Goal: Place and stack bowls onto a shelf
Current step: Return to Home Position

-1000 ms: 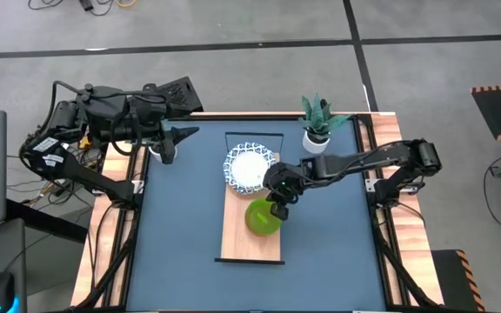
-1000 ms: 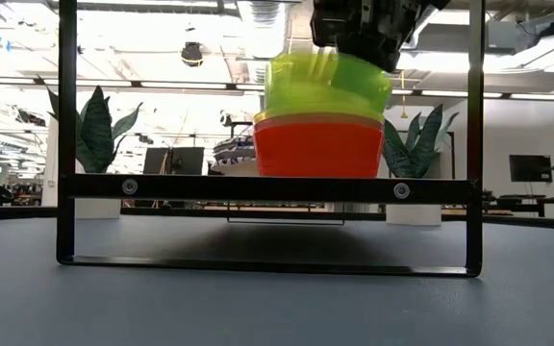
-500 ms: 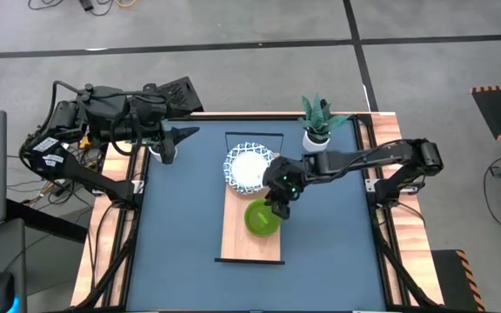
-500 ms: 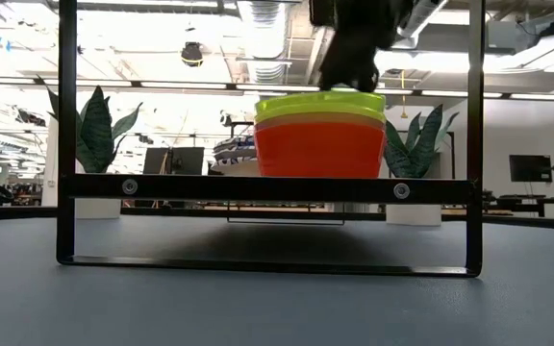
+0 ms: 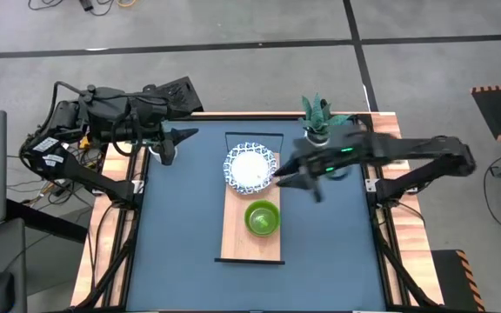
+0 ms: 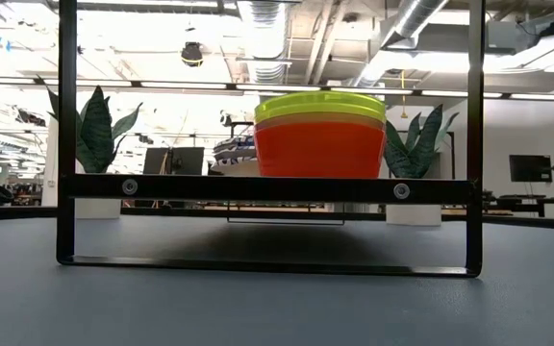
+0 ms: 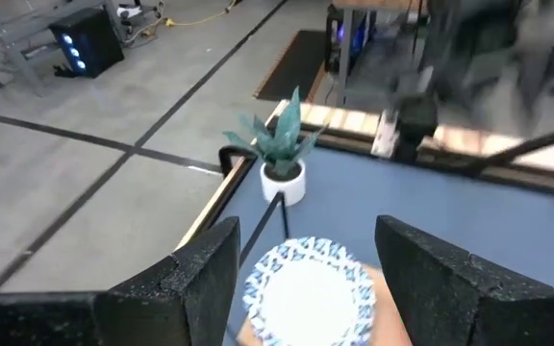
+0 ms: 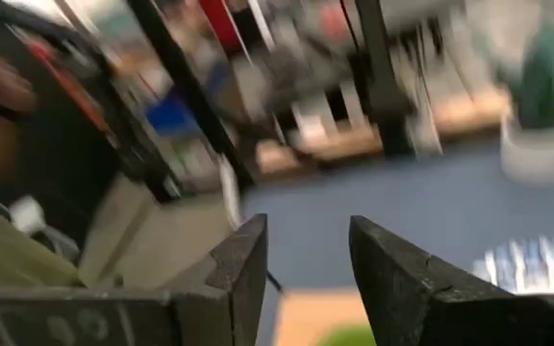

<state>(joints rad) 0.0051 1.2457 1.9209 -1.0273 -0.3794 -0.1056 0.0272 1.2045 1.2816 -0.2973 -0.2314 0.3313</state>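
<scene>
- The right gripper (image 5: pixel 292 180) hangs over the blue table (image 5: pixel 181 226), just beside the white bowl (image 5: pixel 250 167). Its fingers are spread and nothing is between them.
- The left gripper (image 5: pixel 185 134) waits at a left corner of the table, well apart from the shelf (image 5: pixel 243 248). Its fingers are apart too, and it's empty.
- The stack (image 5: pixel 263 217) sits mid-shelf, green bowl on top, with neither arm touching it. The white bowl sits at one end of the plank, just beside it.
- In the low view the rims look level, green over a yellowish band over the red bowl (image 6: pixel 318 149). We'd say the stacking is done.
- For the trip home, we'd lift first and swing second. The plant (image 5: pixel 317 130) stands near the right arm, so we'd keep the wrist high and pull straight away from the shelf.
- We'd go smoothly, too. The small bowls are smooth, glossy plastic with tapered walls, so they're nested but probably light enough to jolt.
- The white bowl is wider, with a blue-patterned rim. The shelf is pale, flat wood and the tabletop is matte.
</scene>
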